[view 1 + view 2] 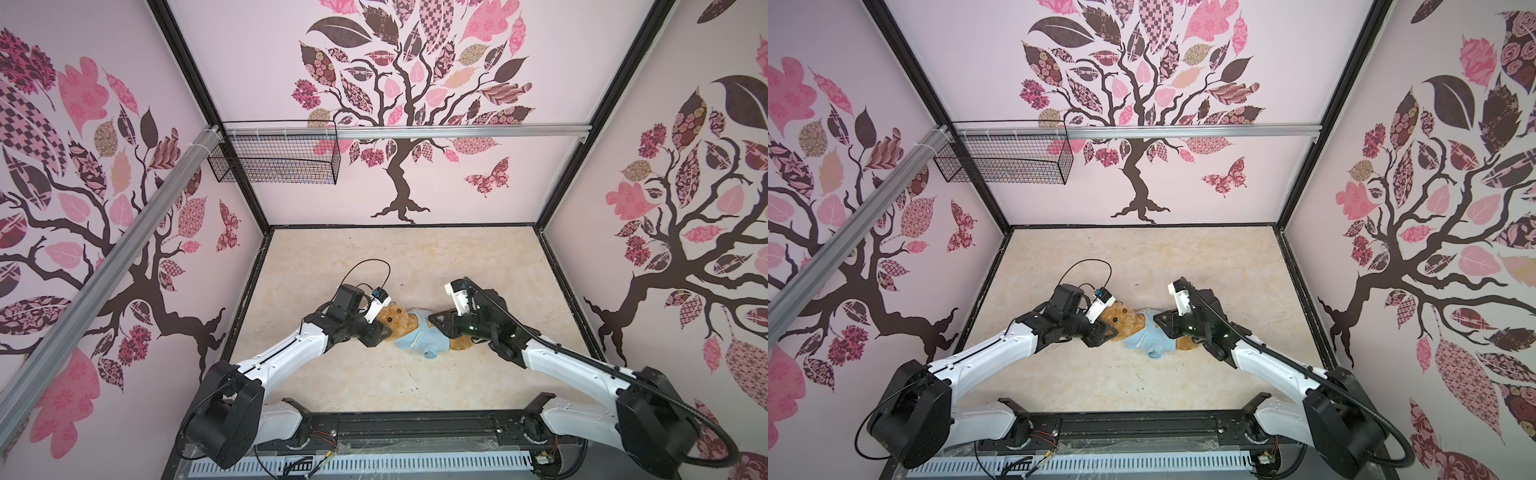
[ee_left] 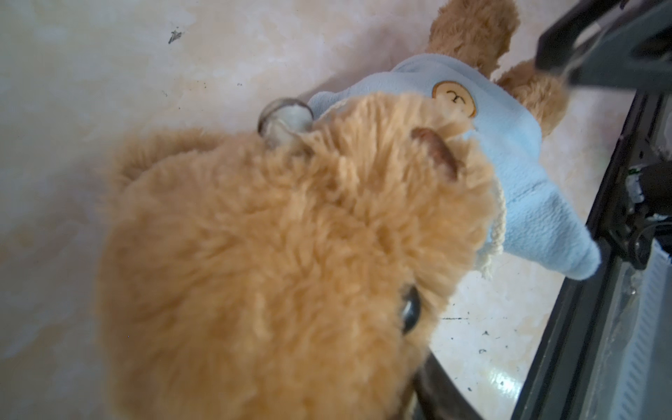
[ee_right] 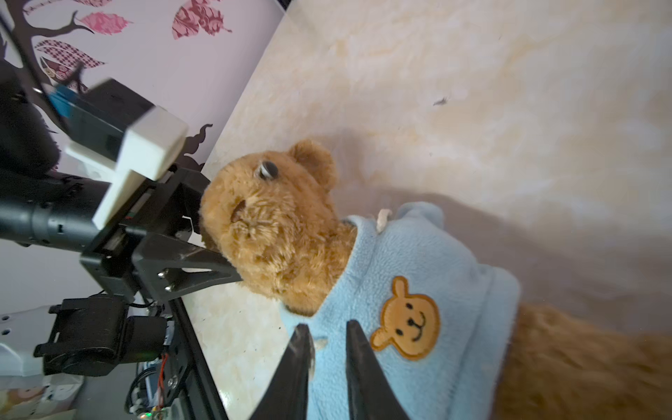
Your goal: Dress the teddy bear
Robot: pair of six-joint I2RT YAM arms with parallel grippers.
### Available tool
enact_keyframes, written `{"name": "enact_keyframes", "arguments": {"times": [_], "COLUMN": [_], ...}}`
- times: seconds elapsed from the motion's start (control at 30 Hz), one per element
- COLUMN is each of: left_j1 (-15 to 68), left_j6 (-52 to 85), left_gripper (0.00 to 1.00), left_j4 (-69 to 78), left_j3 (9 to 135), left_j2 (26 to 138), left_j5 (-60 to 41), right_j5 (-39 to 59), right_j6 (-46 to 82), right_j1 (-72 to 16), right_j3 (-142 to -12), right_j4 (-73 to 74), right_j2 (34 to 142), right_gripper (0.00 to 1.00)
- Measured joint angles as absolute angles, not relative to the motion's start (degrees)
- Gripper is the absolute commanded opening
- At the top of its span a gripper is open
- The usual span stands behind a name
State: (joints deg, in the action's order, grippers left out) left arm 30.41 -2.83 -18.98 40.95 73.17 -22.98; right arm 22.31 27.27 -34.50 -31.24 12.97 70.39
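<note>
Judging by how the light-blue hooded shirt (image 3: 418,254) sits, the step in hand is the finishing tug. The teddy bear (image 3: 276,225) lies face up on the counter (image 1: 374,257), about midway between the two arms, head toward my left arm and legs (image 1: 461,343) toward my right; its head is out through the neck opening, the fleece covers its chest with the orange bear-face patch (image 3: 405,320) uppermost, and the bare legs stick out past the hem.

My left hand (image 1: 382,326) is at the head, jaws spread to either side of it; whether they press the plush I cannot tell. My right hand (image 3: 327,327) is over the shirt front just beside the patch, jaws nearly together with a narrow gap; I see nothing pinched between them.

One sleeve (image 2: 567,254) looks flat and empty in the left wrist view, so I'd guess that arm is not through it; the other sleeve I cannot make out.

To do this well I would use the left hand only as a light stop around the head, so the bear does not slide; I would take fleece alone at the hem with the right, not the fur beneath; I would pull along the body toward the legs, low to the counter, in short draws, since fleece likely drags on curly plush and bunches; I would also keep clear of the cream drawstring (image 2: 498,232), which could snag a fingertip.
</note>
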Motion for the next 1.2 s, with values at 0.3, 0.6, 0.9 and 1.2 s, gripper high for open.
{"name": "enact_keyframes", "arguments": {"times": [0.3, 0.6, 0.9, 1.2], "left_j1": [28.7, 20.1, 24.8, 26.7], "left_j6": [10.5, 28.5, 35.9, 39.4], "left_gripper": [0.92, 0.89, 0.66, 0.22], "left_j4": [-20.8, -22.9, -21.8, -20.9], "left_j3": [41.0, 42.3, 42.4, 42.4], "left_j2": [63.9, 69.9, 74.1, 79.4], "left_j5": [-22.5, -32.6, -37.5, -39.3], "right_j5": [22.7, 23.1, 22.6, 21.6], "right_j6": [31.7, 33.3, 33.5, 33.1], "right_j1": [-39.1, -39.4, -39.5, -39.6], "right_j3": [-21.9, -14.0, -13.2, -12.6], "right_j4": [20.0, 27.6, 30.3, 32.3], "right_j2": [73.1, 73.0, 73.6, 74.0], "right_gripper": [0.10, 0.08, 0.06, 0.18]}}
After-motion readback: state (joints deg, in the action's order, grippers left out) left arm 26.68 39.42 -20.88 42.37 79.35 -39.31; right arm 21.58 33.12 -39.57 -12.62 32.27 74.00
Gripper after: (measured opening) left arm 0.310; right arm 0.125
